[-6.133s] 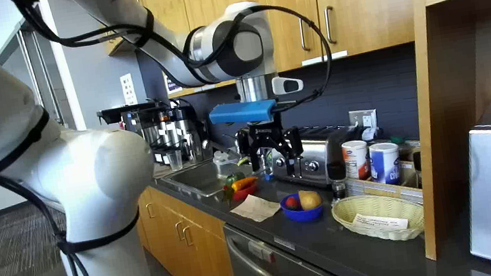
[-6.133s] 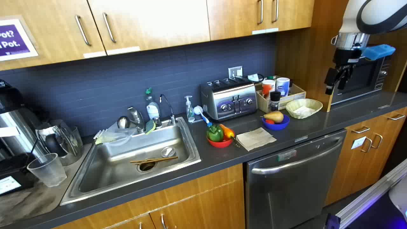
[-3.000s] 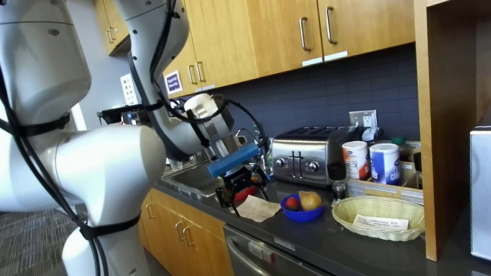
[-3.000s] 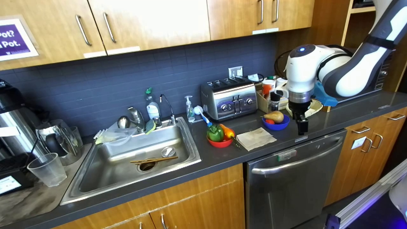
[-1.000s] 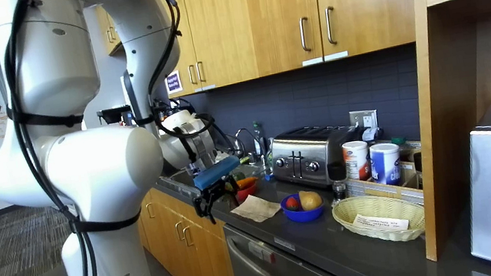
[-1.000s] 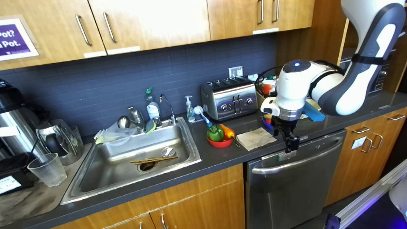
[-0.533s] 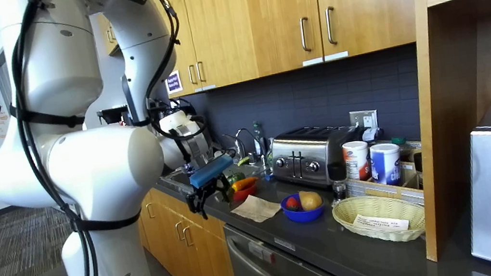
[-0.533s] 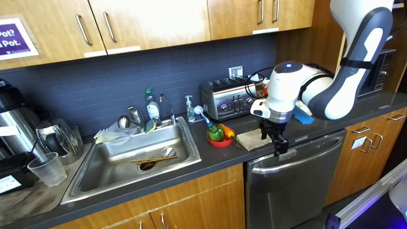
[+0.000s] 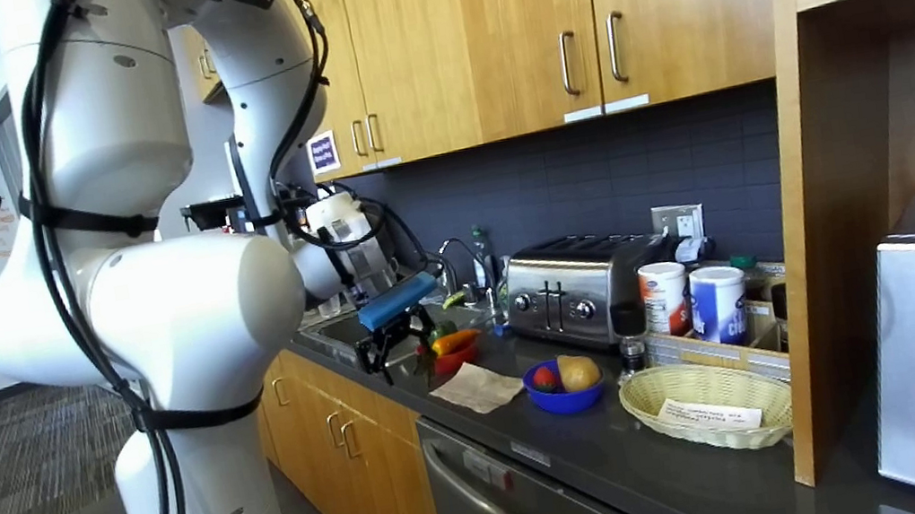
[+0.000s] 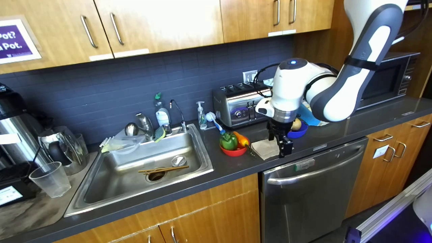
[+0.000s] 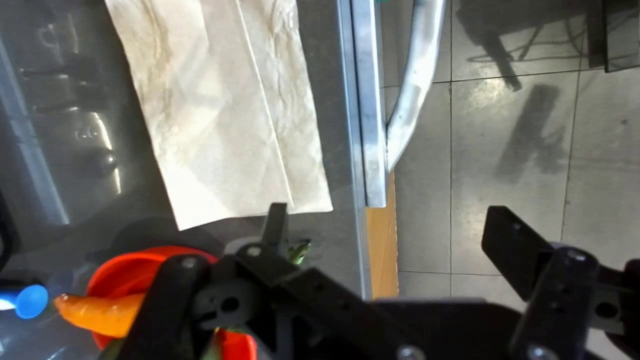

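My gripper (image 11: 387,212) stands open with nothing between its fingers, above the front edge of the dark counter. In the wrist view, a creased beige paper sheet (image 11: 225,110) lies ahead of the fingers. Beside the left finger is a red bowl (image 11: 120,272) with an orange pepper (image 11: 102,312), partly hidden by the gripper. An exterior view also shows a green pepper (image 10: 229,141) in that bowl. The gripper (image 10: 278,147) hangs in front of part of the paper (image 10: 265,148). A blue bowl (image 9: 565,401) holds a red fruit (image 9: 545,379) and a pear-like fruit (image 9: 578,371).
A sink (image 10: 202,158) with wooden sticks in it lies left of the red bowl. Behind stand a toaster (image 10: 233,101) and a soap bottle (image 10: 201,116). A wicker basket (image 9: 653,409) and a microwave (image 9: 898,354) are farther along. The dishwasher handle (image 11: 415,75) sticks out below the counter edge.
The gripper has come down from near the microwave and moved along the counter to the paper, still open. Over the last second it shifted toward the red bowl and slightly up.
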Controlling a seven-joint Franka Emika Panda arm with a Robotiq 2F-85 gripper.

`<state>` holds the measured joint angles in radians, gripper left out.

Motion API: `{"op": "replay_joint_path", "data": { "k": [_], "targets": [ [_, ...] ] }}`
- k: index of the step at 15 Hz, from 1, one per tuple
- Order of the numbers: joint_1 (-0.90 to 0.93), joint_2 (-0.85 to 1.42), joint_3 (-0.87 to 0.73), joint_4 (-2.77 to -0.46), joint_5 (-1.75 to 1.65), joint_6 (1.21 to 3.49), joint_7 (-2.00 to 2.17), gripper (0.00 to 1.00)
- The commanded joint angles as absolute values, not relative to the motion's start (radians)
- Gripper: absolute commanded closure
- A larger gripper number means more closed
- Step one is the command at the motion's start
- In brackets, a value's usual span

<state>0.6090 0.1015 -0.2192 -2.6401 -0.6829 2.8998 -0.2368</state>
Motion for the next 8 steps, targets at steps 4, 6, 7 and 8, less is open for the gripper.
{"op": "replay_joint_path", "data": {
  "k": [4, 6, 7, 8],
  "targets": [
    [0.384, 0.132, -0.026, -2.541, -0.57, 2.824, -0.317, 0.0],
    [0.316, 0.143, 0.02, -2.519, -0.543, 2.81, -0.331, 0.0],
    [0.288, 0.149, 0.035, -2.508, -0.533, 2.803, -0.337, 0.0],
    [0.265, 0.156, 0.047, -2.498, -0.524, 2.795, -0.342, 0.0]
  ]
}}
